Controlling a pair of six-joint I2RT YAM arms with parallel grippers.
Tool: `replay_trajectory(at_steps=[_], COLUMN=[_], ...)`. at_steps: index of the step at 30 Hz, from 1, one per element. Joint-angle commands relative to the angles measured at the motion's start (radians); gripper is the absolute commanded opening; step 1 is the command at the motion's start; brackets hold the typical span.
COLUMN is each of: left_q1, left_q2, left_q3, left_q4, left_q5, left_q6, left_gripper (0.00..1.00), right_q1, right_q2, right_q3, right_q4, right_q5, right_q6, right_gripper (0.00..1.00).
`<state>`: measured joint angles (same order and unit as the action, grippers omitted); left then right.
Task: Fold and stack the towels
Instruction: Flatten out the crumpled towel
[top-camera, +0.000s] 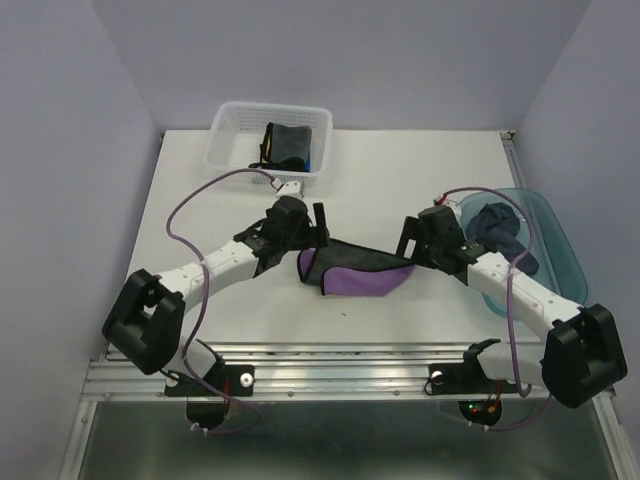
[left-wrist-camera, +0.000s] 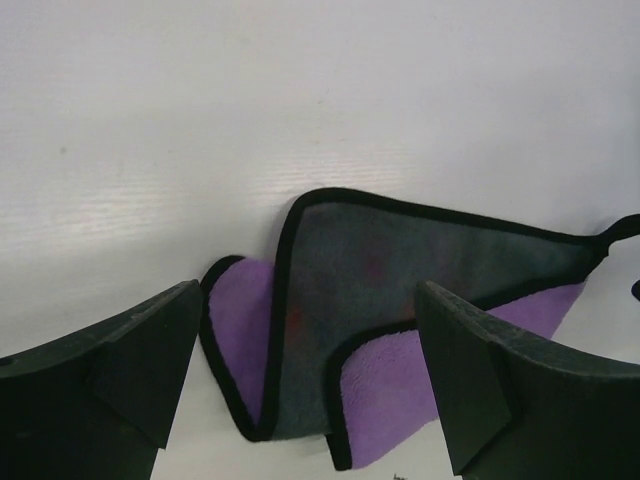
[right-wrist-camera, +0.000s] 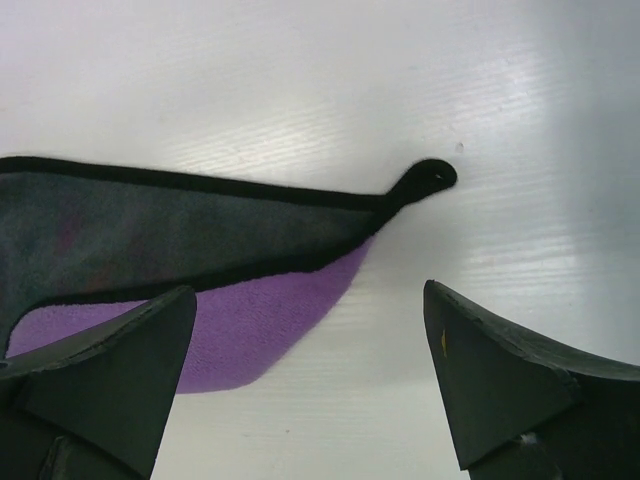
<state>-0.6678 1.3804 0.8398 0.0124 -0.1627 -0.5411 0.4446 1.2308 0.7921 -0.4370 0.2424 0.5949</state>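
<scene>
A purple towel (top-camera: 358, 270) with a dark grey back and black hem lies crumpled and partly folded over on the white table between both arms. My left gripper (top-camera: 318, 222) is open and empty just above its left end; that end shows in the left wrist view (left-wrist-camera: 400, 260) between the fingers (left-wrist-camera: 470, 380). My right gripper (top-camera: 408, 238) is open and empty over its right end, which tapers to a black loop (right-wrist-camera: 425, 177). A dark navy-grey towel (top-camera: 503, 233) lies bunched in the blue tub. Folded black and blue towels (top-camera: 287, 146) sit in the white basket.
The white mesh basket (top-camera: 232, 135) stands at the back left of the table. The translucent blue tub (top-camera: 553, 240) lies along the right edge. Purple walls close in the table on three sides. A metal rail (top-camera: 340, 375) runs along the near edge.
</scene>
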Motion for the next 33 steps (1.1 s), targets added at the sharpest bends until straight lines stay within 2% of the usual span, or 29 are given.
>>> replay_trajectory(at_steps=[1, 14, 29, 33], left_q1=[-0.007, -0.007, -0.009, -0.009], left_q2=[0.089, 0.267, 0.385, 0.396], left_q3=[0.100, 0.154, 0.228, 0.235], left_q4=[0.074, 0.074, 0.063, 0.063], left_q5=[0.086, 0.158, 0.158, 0.158], left_q6=[0.101, 0.110, 0.121, 0.121], left_gripper=[0.99, 0.95, 0.81, 0.71], right_q1=[-0.004, -0.004, -0.003, -0.004], right_q2=[-0.056, -0.013, 0.024, 0.036], right_q3=[-0.071, -0.097, -0.105, -0.105], right_q4=[-0.009, 0.014, 0.037, 0.043], right_q5=[0.074, 0.077, 0.067, 0.064], right_q6=[0.066, 0.079, 0.080, 0.082], right_gripper=[1.00, 1.00, 1.00, 1.00])
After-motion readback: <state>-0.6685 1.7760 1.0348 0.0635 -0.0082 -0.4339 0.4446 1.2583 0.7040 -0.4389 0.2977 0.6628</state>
